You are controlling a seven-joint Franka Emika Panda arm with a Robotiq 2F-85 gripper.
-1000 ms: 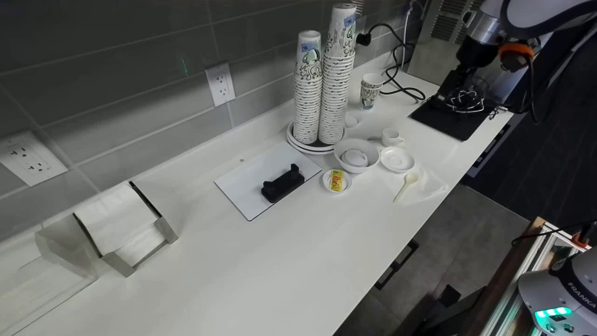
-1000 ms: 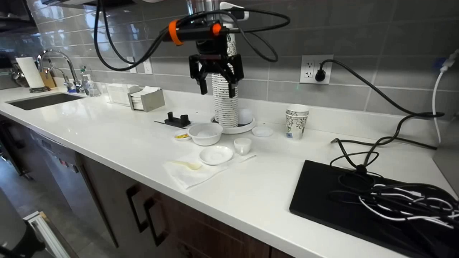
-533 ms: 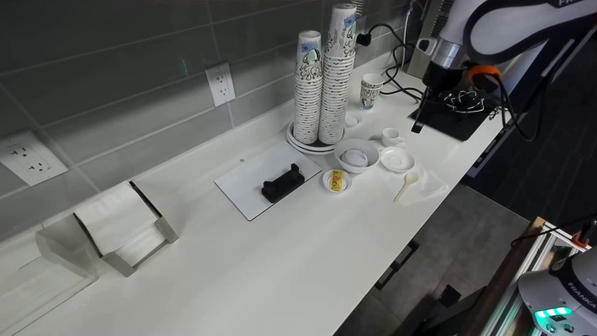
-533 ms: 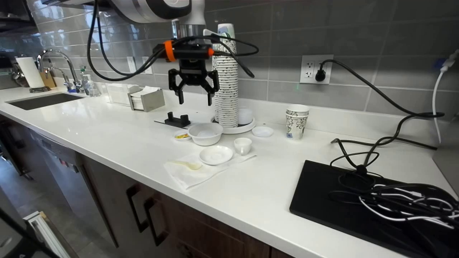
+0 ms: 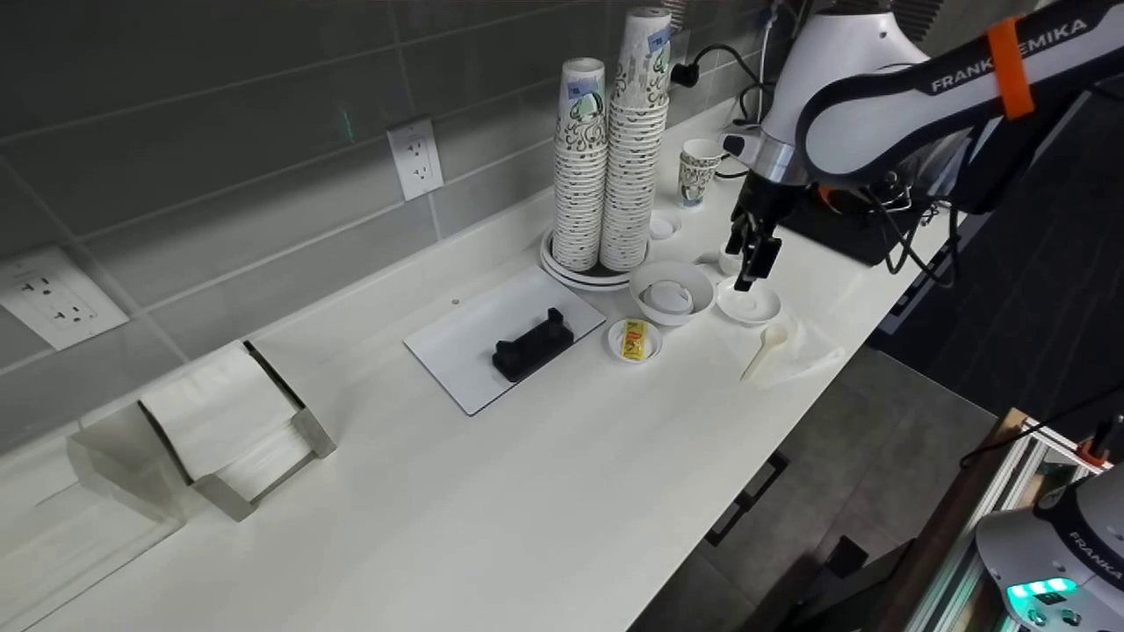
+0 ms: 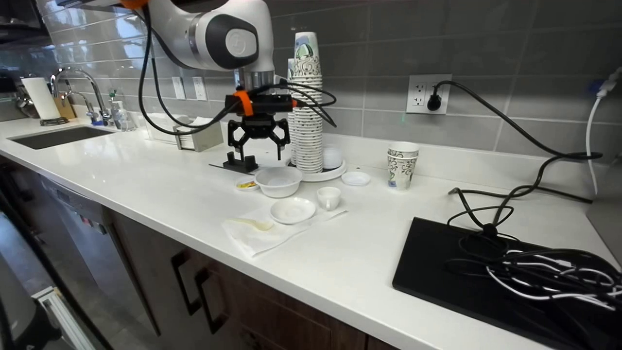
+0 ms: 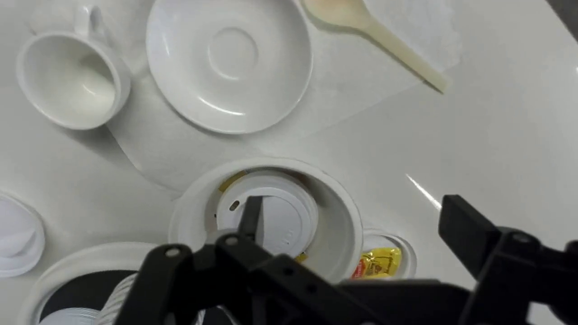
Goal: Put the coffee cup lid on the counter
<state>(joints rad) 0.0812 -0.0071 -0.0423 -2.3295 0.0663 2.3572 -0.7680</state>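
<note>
Aloft, a widely spread end effector [image 6: 260, 154], clear of the coffee cup lid [image 7: 285, 221]

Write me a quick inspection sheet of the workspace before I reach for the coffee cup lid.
Surface: counter white and smooth; napkin lying flat on it.
Coffee cup lid: inside the white bowl, not yet on the counter.
Clutter: mug; saucer and spoon on the napkin; yellow packet beside the bowl; small white disc; paper-cup stacks.
Gripper: jaws apart, holding nothing; one covers part of the lid in the wrist view.
Cables: black-and-white tangle on a black slab; black plug in the wall outlet.
Surroundings: tiled wall, sink, cabinets below.
People: nothing seen.
</note>
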